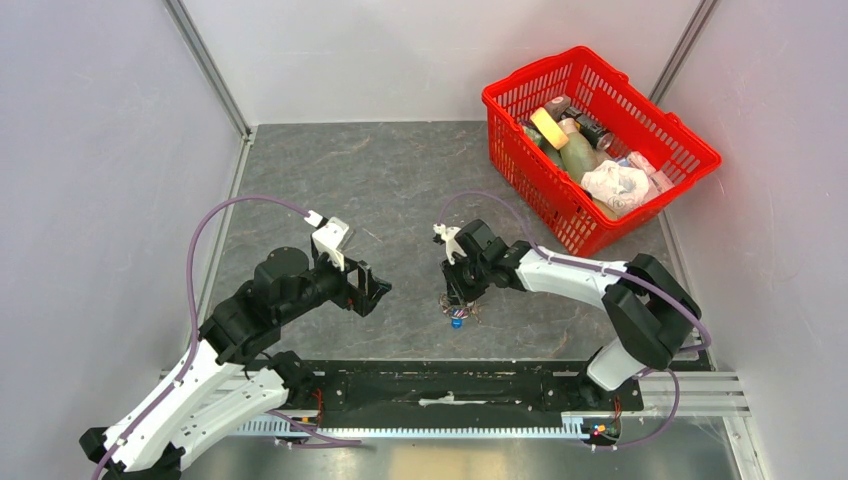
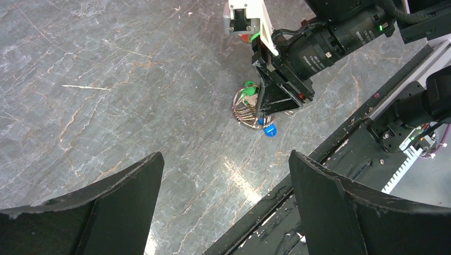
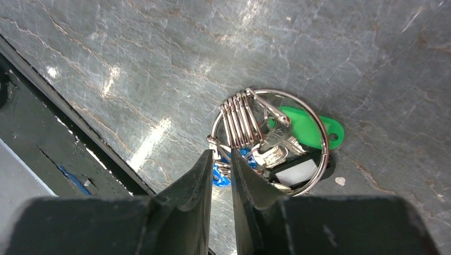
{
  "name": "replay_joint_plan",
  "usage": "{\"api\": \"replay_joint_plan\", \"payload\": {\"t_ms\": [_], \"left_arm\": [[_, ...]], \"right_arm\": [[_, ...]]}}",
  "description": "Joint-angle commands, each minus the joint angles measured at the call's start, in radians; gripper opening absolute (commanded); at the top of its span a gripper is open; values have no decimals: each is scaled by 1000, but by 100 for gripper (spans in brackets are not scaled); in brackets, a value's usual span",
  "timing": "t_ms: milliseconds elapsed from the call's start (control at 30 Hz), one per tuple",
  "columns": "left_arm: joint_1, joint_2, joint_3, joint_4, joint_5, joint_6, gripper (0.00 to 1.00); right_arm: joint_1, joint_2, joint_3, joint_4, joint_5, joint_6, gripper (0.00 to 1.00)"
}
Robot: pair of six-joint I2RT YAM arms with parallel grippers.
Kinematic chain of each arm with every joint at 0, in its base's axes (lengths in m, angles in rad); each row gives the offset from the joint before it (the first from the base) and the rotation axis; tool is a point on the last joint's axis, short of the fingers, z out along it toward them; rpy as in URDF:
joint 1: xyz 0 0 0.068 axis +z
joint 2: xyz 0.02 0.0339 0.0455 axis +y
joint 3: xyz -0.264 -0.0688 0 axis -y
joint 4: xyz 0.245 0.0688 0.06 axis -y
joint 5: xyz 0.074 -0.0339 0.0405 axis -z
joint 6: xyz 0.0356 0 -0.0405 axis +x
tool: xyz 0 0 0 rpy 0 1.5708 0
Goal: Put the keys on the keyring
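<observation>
Your right gripper (image 3: 220,156) is down on the table (image 3: 133,64), straight over the bunch. Its jaws are pinched to a thin slit, and between the tips you can see the near edge of the keyring (image 3: 326,149) with a scrap of the blue key head (image 3: 217,176) showing in the gap. The keyring lies flat on the table, just in front of the black rail by the arm bases, roughly midway between your two arms. Inside its loop sit the green key head (image 3: 306,130), silver blades and a dark head with a pale face (image 3: 295,172). A tight stack of wire coils (image 3: 239,119) crosses the ring's upper left.

Your left gripper (image 2: 226,207) hangs above the table, well apart from the bunch, and faces it. Its jaws are spread wide and hold nothing. From that wrist you see the ring, green head and blue head lying under the right gripper's fingers (image 2: 276,98).
</observation>
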Motion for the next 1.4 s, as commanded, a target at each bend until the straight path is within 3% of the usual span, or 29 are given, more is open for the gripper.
{"api": "replay_joint_plan", "payload": {"t_ms": [0,400,500,567,700,867,1367], "left_arm": [[8,0,2,14,18,19,94],[8,-4,0,16,20,15,94],[8,-5,0,16,21,15,94],[8,-6,-1,16,22,15,94],[8,-4,-2,16,23,13,94],[8,-3,-2,16,23,13,94],[8,-1,-3,16,28,15,94]], "right_arm": [[20,-40,-30,15,-19,22,24],[60,-124,-88,-19,-29,64,23],[63,-178,-100,-25,82,93,27],[63,-213,-105,-31,202,122,36],[56,-215,-104,-57,357,187,45],[44,-206,-128,-45,426,270,47],[29,-97,-159,18,398,372,44]]}}
